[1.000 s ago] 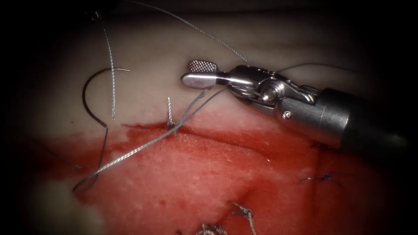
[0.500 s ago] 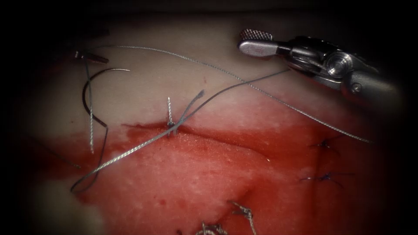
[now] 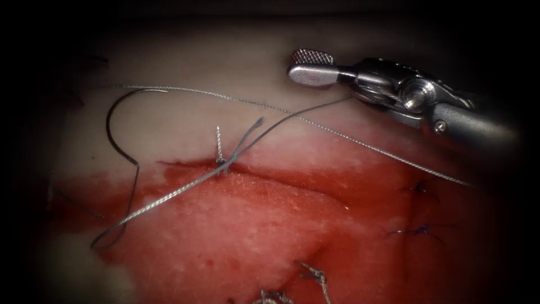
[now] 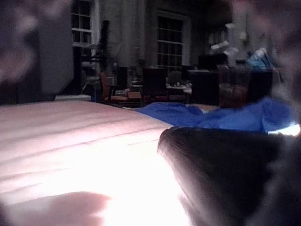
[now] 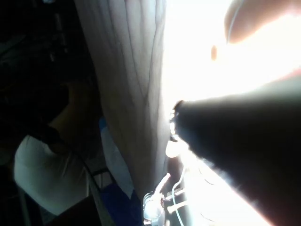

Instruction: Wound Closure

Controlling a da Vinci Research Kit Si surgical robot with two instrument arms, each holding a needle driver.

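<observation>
Endoscope view: right tool (image 3: pixel 311 66), jaws slightly parted, holds nothing; needle (image 3: pixel 115 135) lies free, left of the knot (image 3: pixel 220 162).

Needle (image 3: pixel 115 132) lies free on tissue (image 3: pixel 185 121), left of knot (image 3: pixel 221 163); right gripper (image 3: pixel 309 65) above, right.

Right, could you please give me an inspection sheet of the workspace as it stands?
Surface: tissue, red fluid around the cut.
Job's things: needle lying free on the tissue, left of the knotted stitch, not driven in; thread runs from the stitch toward the right tool.
Clutter: cut thread ends; dark stitches.
Grippers: right tool, jaws open, holding nothing.
Cables: nothing seen.
Surroundings: blue cloth.
</observation>
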